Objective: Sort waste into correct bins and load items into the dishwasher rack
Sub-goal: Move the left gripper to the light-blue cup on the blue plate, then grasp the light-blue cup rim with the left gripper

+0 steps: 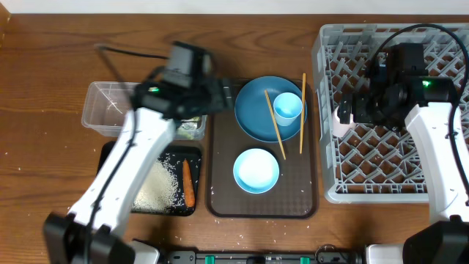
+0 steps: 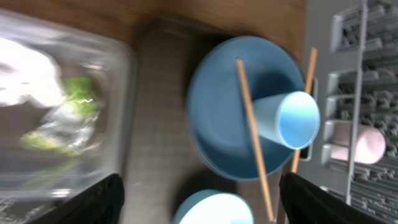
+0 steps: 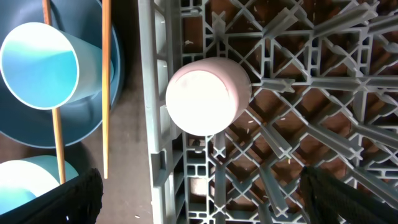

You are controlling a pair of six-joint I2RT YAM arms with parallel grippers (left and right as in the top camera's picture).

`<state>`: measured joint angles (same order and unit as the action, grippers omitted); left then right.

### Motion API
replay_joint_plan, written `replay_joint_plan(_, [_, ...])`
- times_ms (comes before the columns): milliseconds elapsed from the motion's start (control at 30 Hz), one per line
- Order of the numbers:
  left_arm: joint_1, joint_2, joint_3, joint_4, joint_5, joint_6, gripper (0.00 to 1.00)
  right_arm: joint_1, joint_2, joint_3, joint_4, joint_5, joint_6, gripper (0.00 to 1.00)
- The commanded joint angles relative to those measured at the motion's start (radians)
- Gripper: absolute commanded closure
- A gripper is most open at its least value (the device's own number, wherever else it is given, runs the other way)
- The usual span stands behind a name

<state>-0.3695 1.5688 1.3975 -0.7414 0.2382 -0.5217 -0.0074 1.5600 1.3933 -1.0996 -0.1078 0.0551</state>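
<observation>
Main risk to the pale pink cup (image 3: 208, 96): stands bottom-up just inside the left wall of the dishwasher rack (image 1: 381, 192), apparently unsupported on one side, so likely to tip or slide off its pegs if clipped by an arm pulling away. Lies directly below the right fingers (image 3: 68, 202), in line with the gap between them and apart from both; spread fully wide, gripping nothing. Probably next, the light-blue cup (image 1: 287, 107), just left of the rack, upright on the dark-blue plate (image 1: 253, 121) between two chopsticks (image 1: 275, 125): free to tip over, and apt to drag a stick along under a careless pinch. Well left of the rack, left fingers (image 2: 93, 202) open and empty over the rack-side edge of the clear tub (image 1: 99, 110), with the green-and-white wrapper (image 2: 78, 102) inside
</observation>
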Motion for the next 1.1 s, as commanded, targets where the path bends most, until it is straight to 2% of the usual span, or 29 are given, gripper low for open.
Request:
replay_joint_plan(0, [-0.069,0.073,0.0,0.056,0.011,-0.038,0.21,-0.005,-0.01,0.019,0.0,0.006,-0.012,0.01])
replay_joint_plan(300, [-0.196,0.25,0.0,0.264,0.012,-0.09,0.23,-0.005,-0.01,0.019,0.0,0.006,-0.012,0.01])
replay_joint_plan(367, [-0.214,0.275,0.0,0.298,0.011,-0.09,0.27,-0.005,-0.01,0.019,0.0,0.006,-0.012,0.01])
replay_joint_plan(600, [-0.26,0.339,0.0,0.34,-0.051,-0.09,0.34,-0.005,-0.01,0.019,0.0,0.006,-0.012,0.01])
replay_joint_plan(800, [-0.265,0.371,0.0,0.357,-0.094,-0.09,0.54,-0.005,-0.01,0.019,0.0,0.006,-0.012,0.01])
replay_joint_plan(1000, [-0.265,0.378,0.0,0.388,-0.094,-0.09,0.56,-0.005,-0.01,0.019,0.0,0.006,-0.012,0.01])
replay_joint_plan(1067, [-0.265,0.378,0.0,0.4,-0.094,-0.09,0.59,-0.005,-0.01,0.019,0.0,0.006,-0.012,0.01])
